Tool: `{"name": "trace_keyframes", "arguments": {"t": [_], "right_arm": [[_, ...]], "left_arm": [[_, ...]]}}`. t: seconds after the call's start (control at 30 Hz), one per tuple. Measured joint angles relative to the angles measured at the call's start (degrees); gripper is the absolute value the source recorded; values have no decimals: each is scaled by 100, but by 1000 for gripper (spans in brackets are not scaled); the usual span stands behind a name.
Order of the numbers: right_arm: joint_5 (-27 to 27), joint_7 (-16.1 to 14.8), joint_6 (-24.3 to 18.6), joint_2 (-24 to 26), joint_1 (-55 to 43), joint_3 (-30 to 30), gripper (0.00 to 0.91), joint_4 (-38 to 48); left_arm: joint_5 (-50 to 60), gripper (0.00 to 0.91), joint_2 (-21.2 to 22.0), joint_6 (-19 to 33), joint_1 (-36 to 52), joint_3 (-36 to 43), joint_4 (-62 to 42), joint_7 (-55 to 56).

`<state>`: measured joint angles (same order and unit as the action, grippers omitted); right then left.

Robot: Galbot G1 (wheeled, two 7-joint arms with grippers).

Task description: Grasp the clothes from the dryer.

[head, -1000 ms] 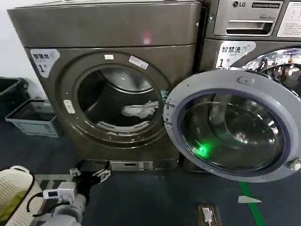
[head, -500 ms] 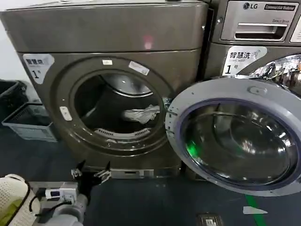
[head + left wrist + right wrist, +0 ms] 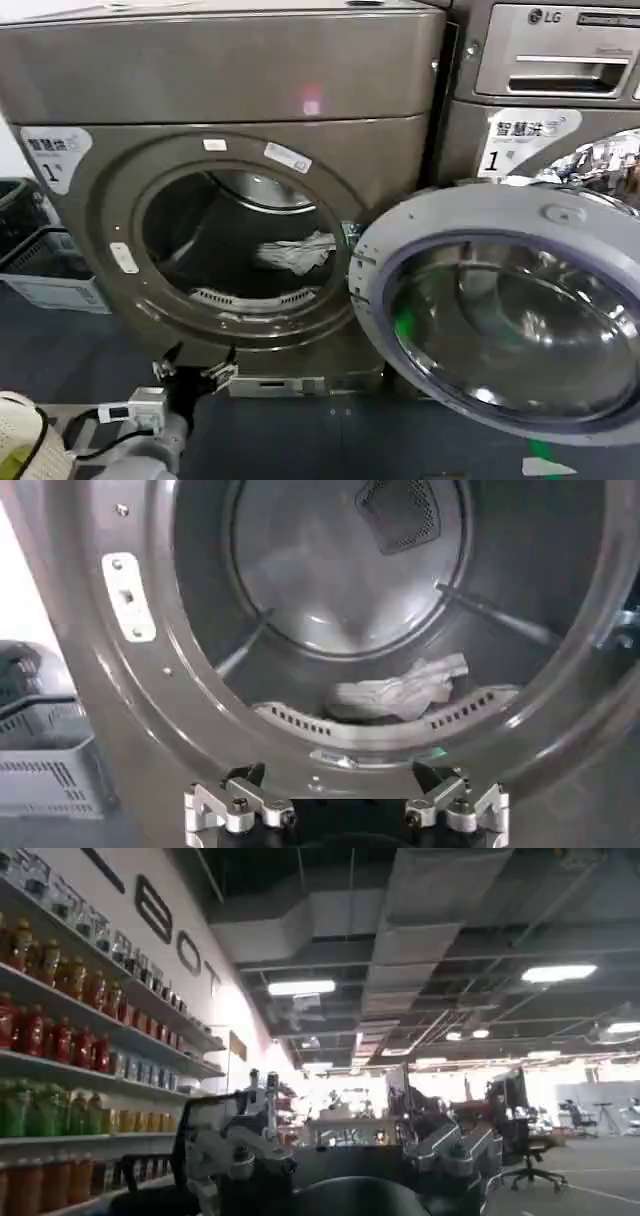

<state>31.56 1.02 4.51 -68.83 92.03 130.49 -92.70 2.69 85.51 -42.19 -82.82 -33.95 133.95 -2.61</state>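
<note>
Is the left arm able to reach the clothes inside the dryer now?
Probably yes. The door is swung aside, and the open left gripper sits low before the dryer, so only the lower rim lies before the clothes.

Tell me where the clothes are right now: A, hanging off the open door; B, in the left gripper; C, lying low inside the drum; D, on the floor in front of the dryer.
C: the clothes lie as a small pale bundle low inside the drum of the dryer, behind the opening's lower rim, while the open left gripper sits below the opening, apart from them.
</note>
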Motion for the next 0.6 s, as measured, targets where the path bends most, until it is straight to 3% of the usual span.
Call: {"name": "trace_keyframes", "arguments": {"t": [0.6], "right_arm": [[-7,-10,5,-28,57,103,907,12]], "left_arm": [[-54,907,-9,0,76,24,-134,4]]}}
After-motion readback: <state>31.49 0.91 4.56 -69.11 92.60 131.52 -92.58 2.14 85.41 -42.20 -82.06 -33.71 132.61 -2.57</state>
